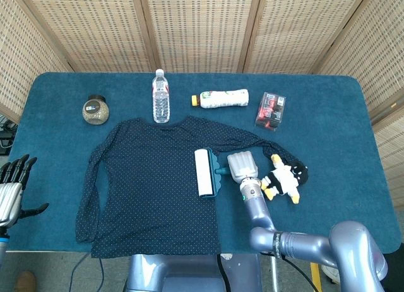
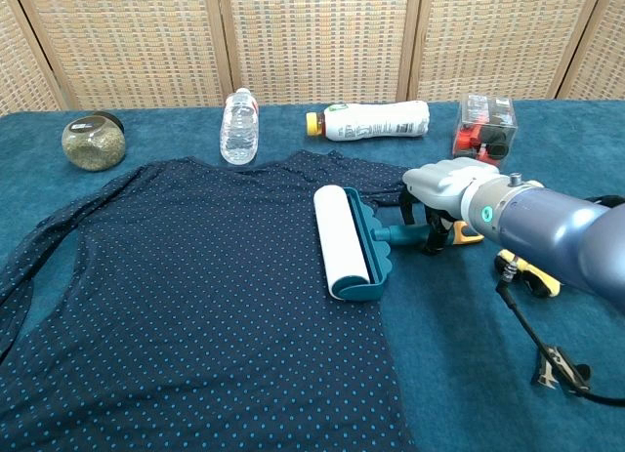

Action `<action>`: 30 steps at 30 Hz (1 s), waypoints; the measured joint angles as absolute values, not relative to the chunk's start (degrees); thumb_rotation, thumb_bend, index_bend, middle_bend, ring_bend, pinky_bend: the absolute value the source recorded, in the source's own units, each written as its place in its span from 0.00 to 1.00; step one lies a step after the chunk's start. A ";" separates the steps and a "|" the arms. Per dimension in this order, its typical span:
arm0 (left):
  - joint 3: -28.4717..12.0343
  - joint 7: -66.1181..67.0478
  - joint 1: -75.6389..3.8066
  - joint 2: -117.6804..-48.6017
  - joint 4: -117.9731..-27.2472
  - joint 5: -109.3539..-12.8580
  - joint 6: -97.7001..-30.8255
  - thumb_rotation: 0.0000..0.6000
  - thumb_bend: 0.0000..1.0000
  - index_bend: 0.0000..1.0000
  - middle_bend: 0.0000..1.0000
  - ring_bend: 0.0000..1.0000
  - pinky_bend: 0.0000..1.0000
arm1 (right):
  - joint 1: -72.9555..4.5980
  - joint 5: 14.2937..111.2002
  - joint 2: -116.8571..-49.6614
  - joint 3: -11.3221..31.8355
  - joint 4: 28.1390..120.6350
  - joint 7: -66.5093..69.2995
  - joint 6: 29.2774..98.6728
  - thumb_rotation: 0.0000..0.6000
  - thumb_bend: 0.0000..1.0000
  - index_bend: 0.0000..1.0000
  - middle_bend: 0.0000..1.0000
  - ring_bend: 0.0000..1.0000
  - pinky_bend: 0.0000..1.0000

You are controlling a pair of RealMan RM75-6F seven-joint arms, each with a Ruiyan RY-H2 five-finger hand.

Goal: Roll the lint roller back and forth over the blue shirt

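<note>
The blue dotted shirt (image 1: 145,185) lies flat on the teal table (image 1: 328,140). The lint roller (image 1: 204,172) rests on the shirt's right edge, white roll to the left, with its teal handle (image 2: 400,234) pointing right. My right hand (image 2: 444,188) hovers over that handle, its dark fingers (image 2: 405,211) hanging down on either side of it and still apart. From the head view the right hand (image 1: 242,166) covers most of the handle. My left hand (image 1: 12,185) hangs off the table's left edge, fingers spread and holding nothing.
A penguin plush (image 1: 284,178) lies just right of my right hand. Along the back lie a jar (image 1: 95,110) and a water bottle (image 1: 161,98), with a white bottle (image 1: 222,98) lying on its side and a clear box (image 1: 271,110) beyond. A cable with a clip (image 2: 557,366) trails at the front right.
</note>
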State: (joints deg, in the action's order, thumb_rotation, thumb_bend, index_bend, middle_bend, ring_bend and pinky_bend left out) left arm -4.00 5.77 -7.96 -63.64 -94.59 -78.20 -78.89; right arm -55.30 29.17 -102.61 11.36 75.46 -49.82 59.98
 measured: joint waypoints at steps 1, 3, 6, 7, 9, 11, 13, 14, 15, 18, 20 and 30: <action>-4.01 5.71 -7.97 -63.61 -94.62 -78.19 -78.87 1.00 0.00 0.00 0.00 0.00 0.00 | -55.24 29.47 -102.41 11.52 75.86 -49.55 59.98 1.00 0.79 0.70 1.00 1.00 1.00; -3.95 5.50 -7.97 -63.52 -94.69 -78.27 -78.84 1.00 0.00 0.00 0.00 0.00 0.00 | -55.20 29.82 -101.89 11.83 76.85 -49.36 60.08 1.00 0.80 0.71 1.00 1.00 1.00; -3.90 5.15 -7.95 -63.35 -94.76 -78.35 -78.84 1.00 0.00 0.00 0.00 0.00 0.00 | -55.36 30.29 -100.69 12.55 79.19 -49.44 60.48 1.00 0.81 0.71 1.00 1.00 1.00; -3.92 4.95 -7.93 -63.28 -94.79 -78.34 -78.85 1.00 0.00 0.00 0.00 0.00 0.00 | -55.61 30.37 -100.13 12.96 80.30 -49.77 60.76 1.00 0.81 0.71 1.00 1.00 1.00; -3.99 4.29 -7.87 -63.01 -94.84 -78.30 -78.90 1.00 0.00 0.00 0.00 0.00 0.00 | -56.27 30.26 -99.33 13.77 82.00 -50.84 61.36 1.00 0.81 0.71 1.00 1.00 1.00; -4.04 3.63 -7.83 -62.77 -94.85 -78.29 -78.91 1.00 0.00 0.00 0.00 0.00 0.00 | -57.37 29.59 -98.65 14.84 83.64 -52.72 62.19 1.00 0.81 0.71 1.00 1.00 1.00; -4.09 2.80 -7.82 -62.47 -94.83 -78.30 -78.85 1.00 0.00 0.00 0.00 0.00 0.00 | -58.77 28.31 -98.31 15.93 84.86 -55.01 63.09 1.00 0.81 0.72 1.00 1.00 1.00; -4.11 2.49 -7.83 -62.36 -94.82 -78.31 -78.80 1.00 0.00 0.00 0.00 0.00 0.00 | -59.41 27.60 -98.24 16.37 85.29 -56.02 63.48 1.00 0.81 0.72 1.00 1.00 1.00; -4.13 2.09 -7.84 -62.23 -94.80 -78.31 -78.71 1.00 0.00 0.00 0.00 0.00 0.00 | -60.08 26.88 -98.23 16.79 85.64 -57.02 63.86 1.00 0.82 0.72 1.00 1.00 1.00; -4.21 0.92 -7.90 -61.90 -94.67 -78.25 -78.42 1.00 0.00 0.00 0.00 0.00 0.00 | -62.60 24.40 -98.77 17.96 86.26 -60.56 65.07 1.00 0.83 0.72 1.00 1.00 1.00; -4.28 0.20 -8.00 -61.69 -94.50 -78.16 -78.08 1.00 0.00 0.00 0.00 0.00 0.00 | -64.79 22.37 -99.86 18.70 86.21 -63.39 65.72 1.00 0.83 0.72 1.00 1.00 1.00; -4.54 -1.81 -8.60 -61.24 -93.46 -77.01 -76.23 1.00 0.00 0.00 0.00 0.00 0.00 | -74.75 15.18 -109.87 21.18 79.20 -71.77 66.46 1.00 0.85 0.73 1.00 1.00 1.00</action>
